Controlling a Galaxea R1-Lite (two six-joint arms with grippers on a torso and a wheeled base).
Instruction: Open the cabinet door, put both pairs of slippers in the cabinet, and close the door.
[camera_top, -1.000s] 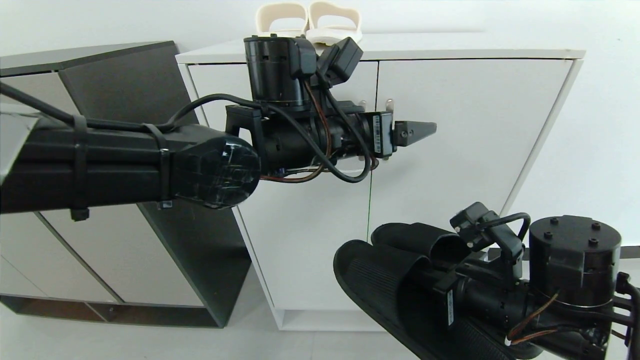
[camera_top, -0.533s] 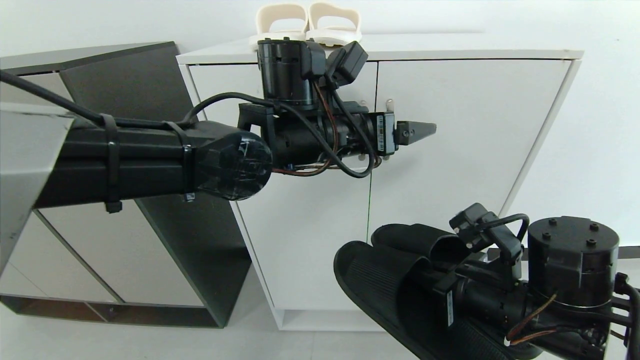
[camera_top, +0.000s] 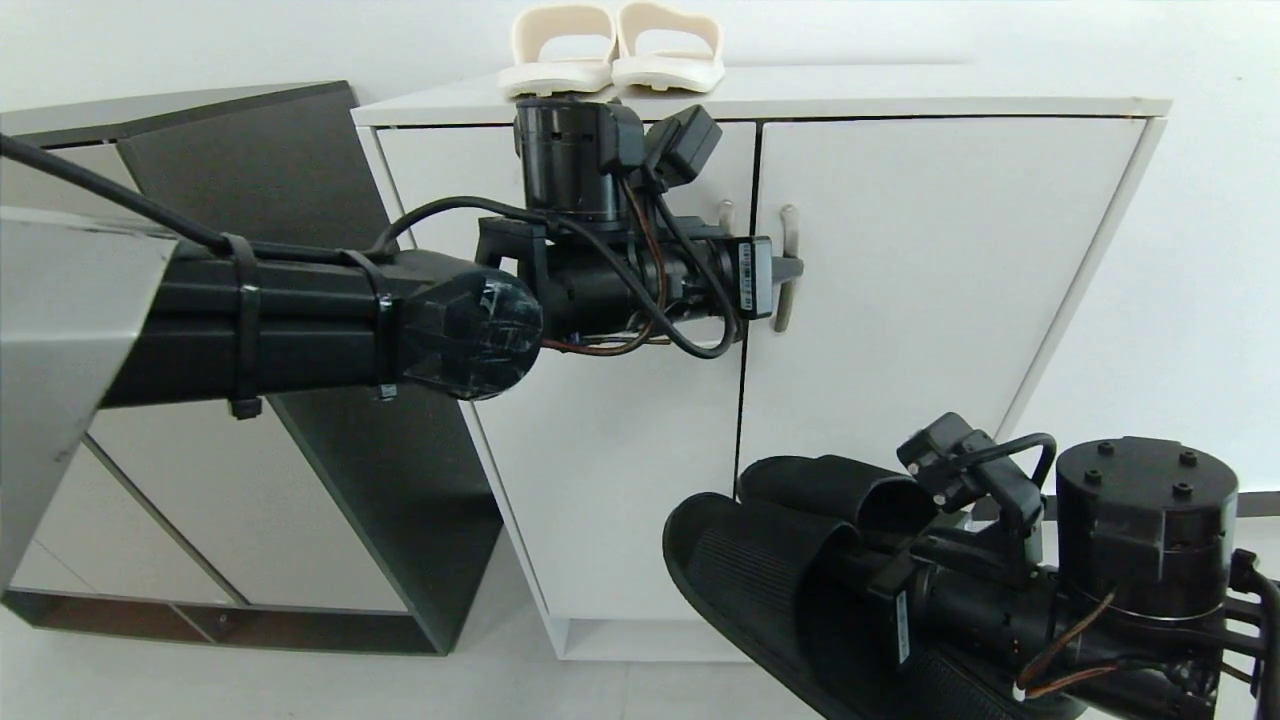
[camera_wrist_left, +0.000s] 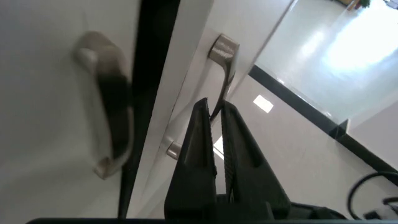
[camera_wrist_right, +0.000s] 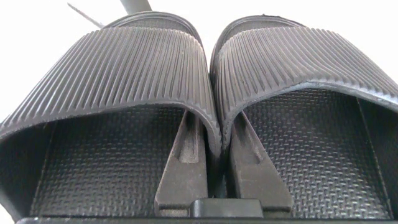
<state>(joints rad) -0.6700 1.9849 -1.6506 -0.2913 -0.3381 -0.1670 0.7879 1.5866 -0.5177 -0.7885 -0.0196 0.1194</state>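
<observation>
The white cabinet has two doors with metal handles at the middle seam. My left gripper is shut on the right door's handle; the bar runs down between its fingers. A dark gap shows between the doors. The left door's handle is free. Low at the right, my right gripper is shut on the pair of black slippers, pinching their inner straps together. A beige pair of slippers lies on the cabinet top.
A dark grey cabinet with pale fronts stands directly left of the white one. Pale floor lies below both, and a white wall rises behind. The black slippers hang in front of the right door's lower part.
My left gripper has turned from pointing right across the door to the right door's handle and shut on it. The seam between the doors looks wider. The right arm barely moved.
</observation>
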